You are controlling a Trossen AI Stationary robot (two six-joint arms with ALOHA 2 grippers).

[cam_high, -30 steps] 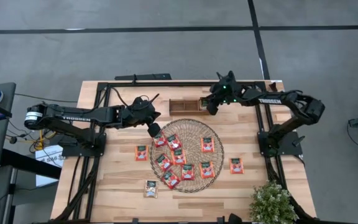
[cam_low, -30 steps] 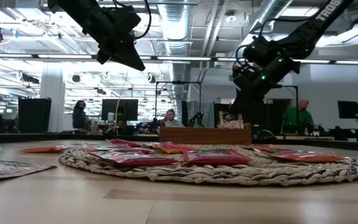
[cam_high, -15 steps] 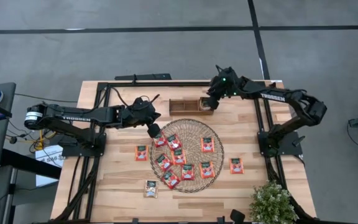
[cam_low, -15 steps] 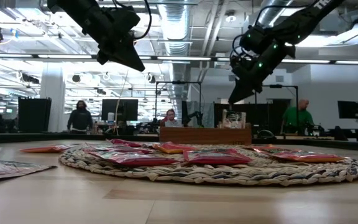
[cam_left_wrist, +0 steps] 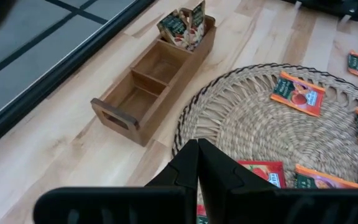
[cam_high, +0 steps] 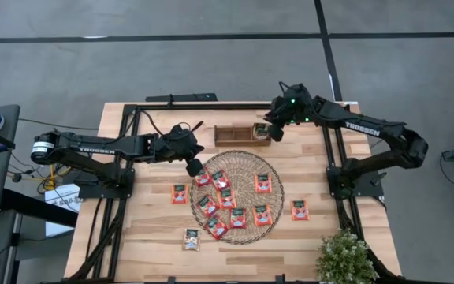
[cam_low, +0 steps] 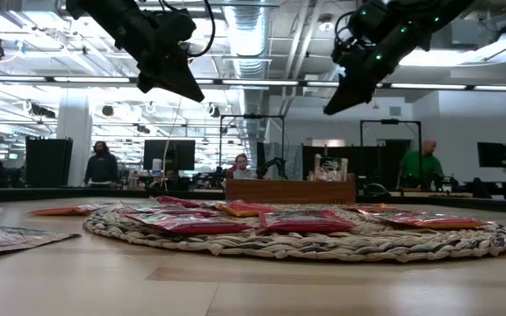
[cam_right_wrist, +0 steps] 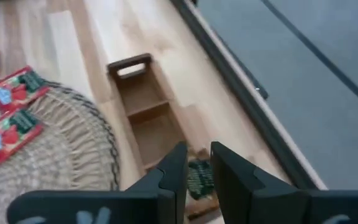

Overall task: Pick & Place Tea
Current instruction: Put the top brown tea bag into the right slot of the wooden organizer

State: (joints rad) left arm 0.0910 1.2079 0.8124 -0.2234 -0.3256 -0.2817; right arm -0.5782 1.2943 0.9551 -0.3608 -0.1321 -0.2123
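Counting from the wooden tray (cam_high: pixel 241 135), a few sachets (cam_left_wrist: pixel 182 26) stood in its end compartment; many red sachets (cam_high: pixel 231 199) remained on the woven mat (cam_high: pixel 241 169) beside it, the left gripper (cam_high: pixel 195 166) clenched empty, the right gripper (cam_high: pixel 272 132) parted and empty above that compartment.

Grey floor (cam_high: pixel 211 47) around; ceiling ducts (cam_low: pixel 244 35) and monitors (cam_low: pixel 168 154) behind.

arms: two, dark black, jointed, white TROSSEN lettering on the links
cables: black, looping at wrists
lights: small green glow on right arm
fingers: dark, blocky, tapered
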